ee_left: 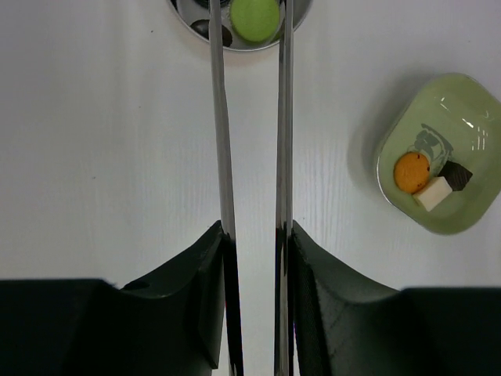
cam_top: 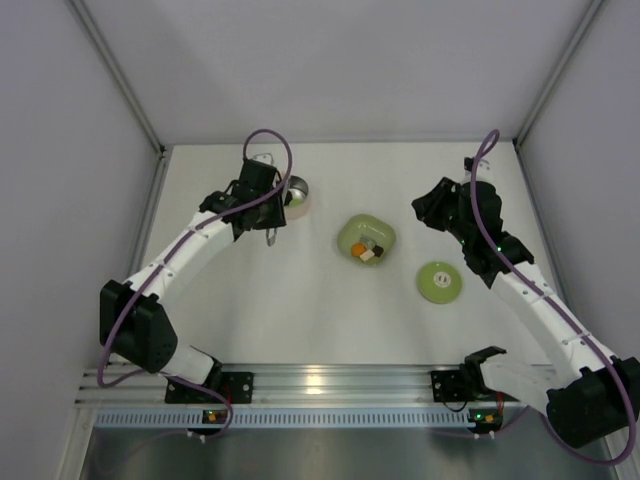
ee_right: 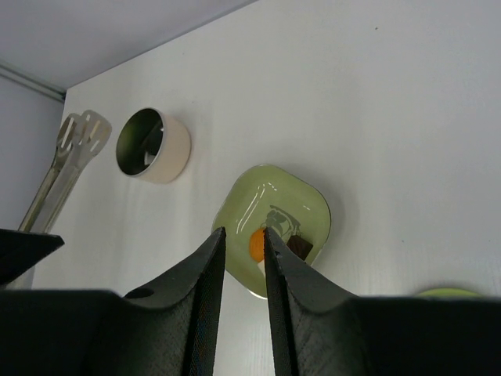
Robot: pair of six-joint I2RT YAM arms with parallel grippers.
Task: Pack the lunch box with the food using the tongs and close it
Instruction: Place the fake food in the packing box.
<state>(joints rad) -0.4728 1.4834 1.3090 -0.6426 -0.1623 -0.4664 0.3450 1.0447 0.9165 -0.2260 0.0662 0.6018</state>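
My left gripper (ee_left: 254, 225) is shut on the silver tongs (ee_left: 225, 157), one finger pressing each arm. The two arms run over the lunch box (ee_left: 184, 12) and leave the left wrist view at the top, so the tips are hidden there. A light green disc (ee_left: 254, 19) and a black bit (ee_left: 225, 35) lie inside the box. Orange (ee_left: 412, 171), cream (ee_left: 434, 193) and black (ee_left: 457, 175) food pieces sit in the green dish (ee_left: 454, 110). The round green lid (cam_top: 439, 281) lies right of the dish. My right gripper (ee_right: 243, 231) hovers to the right of the dish, slightly open with nothing in it.
The lunch box (cam_top: 300, 200) stands at the back left, with the dish (cam_top: 350, 232) in the middle of the white table. Grey walls close in the back and both sides. A metal rail with the arm bases (cam_top: 320, 385) runs along the near edge.
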